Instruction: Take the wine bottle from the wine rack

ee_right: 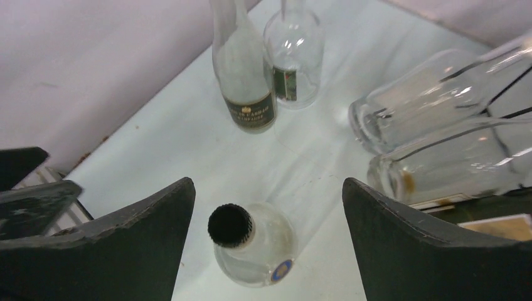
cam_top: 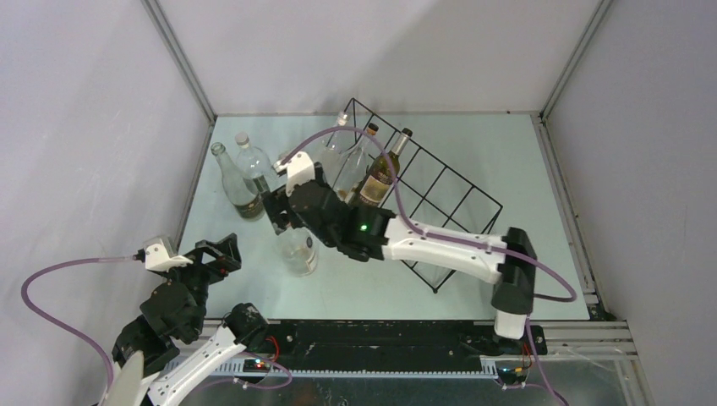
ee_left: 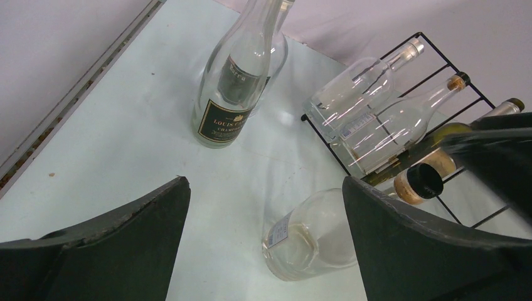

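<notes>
The black wire wine rack (cam_top: 440, 162) lies at an angle at the back middle of the table. It holds two clear bottles (cam_top: 338, 145) and an olive wine bottle (cam_top: 378, 179) with a cream label, necks pointing away. My right gripper (cam_top: 283, 222) is open just left of the rack, above a clear bottle (cam_top: 300, 254) that stands upright on the table. In the right wrist view its black cap (ee_right: 229, 224) sits between my open fingers, untouched. My left gripper (cam_top: 218, 252) is open and empty at the near left. The rack (ee_left: 439, 51) also shows in the left wrist view.
Two clear bottles with dark labels (cam_top: 230, 182) (cam_top: 254, 162) stand at the back left, near the left wall. Grey walls close the table on three sides. The right arm's cable (cam_top: 406, 222) loops over the rack.
</notes>
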Robot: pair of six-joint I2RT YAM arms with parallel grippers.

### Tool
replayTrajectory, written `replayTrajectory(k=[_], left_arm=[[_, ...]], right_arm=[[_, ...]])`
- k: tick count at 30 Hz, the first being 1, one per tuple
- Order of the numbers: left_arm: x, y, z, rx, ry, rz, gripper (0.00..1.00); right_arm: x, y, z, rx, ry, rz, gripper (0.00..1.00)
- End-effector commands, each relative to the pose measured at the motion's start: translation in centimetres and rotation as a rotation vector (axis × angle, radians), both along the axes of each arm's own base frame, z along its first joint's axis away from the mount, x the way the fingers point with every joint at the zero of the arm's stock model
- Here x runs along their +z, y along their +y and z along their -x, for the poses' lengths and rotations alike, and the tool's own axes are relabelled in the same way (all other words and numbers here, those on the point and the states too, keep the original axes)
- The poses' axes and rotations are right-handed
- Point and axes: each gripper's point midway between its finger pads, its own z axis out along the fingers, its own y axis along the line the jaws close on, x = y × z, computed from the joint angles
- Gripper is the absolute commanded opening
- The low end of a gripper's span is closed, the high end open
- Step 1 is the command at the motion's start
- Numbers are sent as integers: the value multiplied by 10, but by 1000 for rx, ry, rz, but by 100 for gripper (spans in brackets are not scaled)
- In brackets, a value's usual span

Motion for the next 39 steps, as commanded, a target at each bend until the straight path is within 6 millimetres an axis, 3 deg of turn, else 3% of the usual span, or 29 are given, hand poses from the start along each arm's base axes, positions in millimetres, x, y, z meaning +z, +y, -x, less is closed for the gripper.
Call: replayTrajectory(k=[1,9,15,19,22,27,33,39], left_arm=[[10,-1,0,-6,-25,22,98],[20,-22,0,-137,-70,16,98],[39,-66,3,-383,-168,-5,98],[43,-99,-10,-469,-90,-62,98],[50,-110,-20,-471,-40,-89,98],[41,-129,-37,-475,41,-138,98],[28,-137,-37,-505,66,-140,98],[-13,-128,-47,-416,167,-185,98]], right_arm=[[69,-43,5,-83,-62,-83,90],[104,-112,9,-256,-18,-161,90],[107,-164,28,-296,21,-256,89],[103,-200,39,-321,47,-317,88],[91,-224,45,-354,85,-297,88],[79,-235,55,-342,138,-267,88],[75,-236,57,-318,129,-290,88],[68,-237,53,-294,58,-233,88]])
